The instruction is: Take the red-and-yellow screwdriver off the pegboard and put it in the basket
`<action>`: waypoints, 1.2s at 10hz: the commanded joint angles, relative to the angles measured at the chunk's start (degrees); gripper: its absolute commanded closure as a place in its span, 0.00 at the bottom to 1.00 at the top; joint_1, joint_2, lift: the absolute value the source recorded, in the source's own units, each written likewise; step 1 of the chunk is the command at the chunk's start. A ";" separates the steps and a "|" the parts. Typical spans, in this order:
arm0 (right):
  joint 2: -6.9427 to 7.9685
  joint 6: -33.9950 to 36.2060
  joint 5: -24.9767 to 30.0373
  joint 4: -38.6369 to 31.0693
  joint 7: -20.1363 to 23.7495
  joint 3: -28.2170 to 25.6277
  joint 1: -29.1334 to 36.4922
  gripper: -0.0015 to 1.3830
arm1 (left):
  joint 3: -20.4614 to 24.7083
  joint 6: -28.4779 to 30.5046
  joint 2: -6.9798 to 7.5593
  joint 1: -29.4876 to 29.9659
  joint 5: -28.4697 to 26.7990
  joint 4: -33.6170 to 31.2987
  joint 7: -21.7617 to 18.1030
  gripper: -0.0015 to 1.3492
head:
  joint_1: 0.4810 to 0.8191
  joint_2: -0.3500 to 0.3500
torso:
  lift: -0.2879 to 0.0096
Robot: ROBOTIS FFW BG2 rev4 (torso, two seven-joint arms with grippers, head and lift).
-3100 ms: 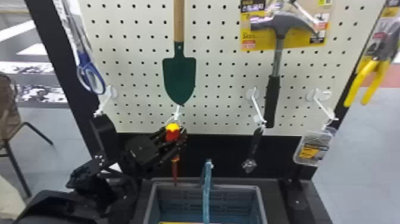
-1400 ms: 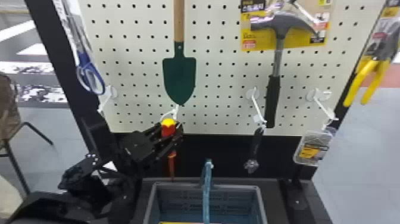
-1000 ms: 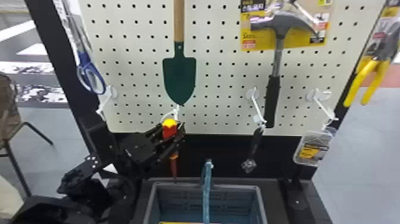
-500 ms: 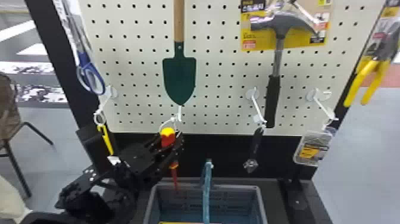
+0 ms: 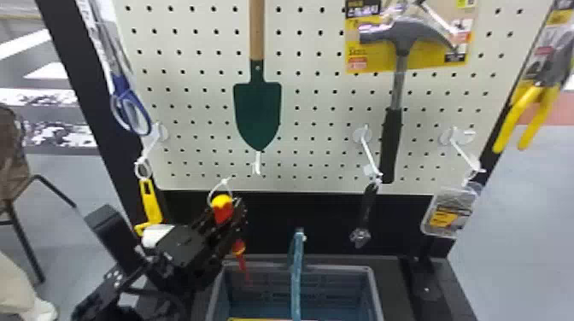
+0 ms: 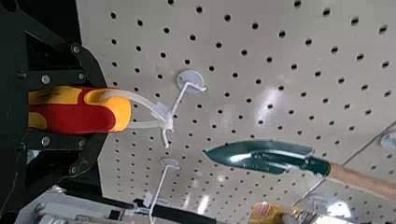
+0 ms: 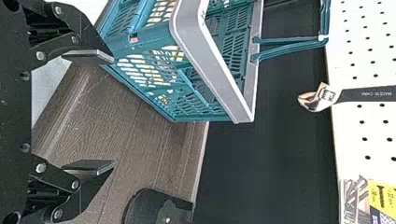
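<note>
Nearest, the black two-fingered right hand is parked beside the basket with its fingers spread and nothing between them, since one arm can do this job. Next comes the teal plastic basket with a grey rim, placed open side up below the tools so that a carried one has little way to go; its teal carrying handle stands up over the middle, likely the main thing to steer round. Just beyond, the black left hand is pinching the red-and-yellow screwdriver by its thick handle, the blade hanging down close to the basket's rim; gripped there, it should stay fairly upright and leave the hanging end free. From that end rises a pale plastic loop, beside the white metal hook in the head view but lined up with it in the left wrist view, so the screwdriver is probably just off the hook, though a snag can't be ruled out. The step in hand looks like drawing it away before lowering it. Farthest back, a green trowel with a wooden handle hangs against the white perforated pegboard, close above that hook, so lifting high risks a knock
</note>
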 commanded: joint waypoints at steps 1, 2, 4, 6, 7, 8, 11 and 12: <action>0.05 0.00 0.00 0.03 0.00 -0.01 0.00 0.34 | 0.59 -0.06 -1.08 2.75 4.29 -0.01 1.75 0.89 | 0.20 0.50 | 0.63; 0.05 0.00 0.00 0.03 0.00 -0.01 0.00 0.34 | 0.24 -0.41 -1.16 3.99 8.34 0.13 3.95 0.89 | 0.20 0.50 | 0.63; 0.05 0.09 0.00 0.03 0.00 -0.01 0.00 0.34 | -0.55 -1.29 -1.16 4.72 10.89 0.13 5.97 0.89 | 0.20 0.50 | 0.63; 0.05 0.35 0.00 0.03 0.00 -0.01 0.00 0.34 | -2.14 0.47 -1.16 4.85 14.05 0.13 8.69 0.89 | 0.20 0.50 | 0.63; 0.05 0.35 0.00 0.03 0.00 -0.01 0.00 0.34 | -2.40 1.35 -1.16 4.85 14.93 0.13 9.75 0.89 | 0.20 0.50 | 0.63; 0.05 0.35 0.00 0.03 0.00 -0.01 0.00 0.34 | -2.84 1.43 -1.08 5.09 15.28 0.13 10.36 0.89 | 0.20 0.50 | 0.63; 0.05 0.35 -0.09 -0.11 0.00 -0.01 0.00 0.34 | -4.16 1.43 -0.81 5.58 14.49 1.12 10.80 0.90 | 0.20 0.50 | 0.63; 0.05 0.35 -0.18 -0.11 0.09 -0.01 0.00 0.34 | -4.95 0.47 -0.46 5.34 13.70 1.96 10.80 0.90 | 0.20 0.50 | 0.63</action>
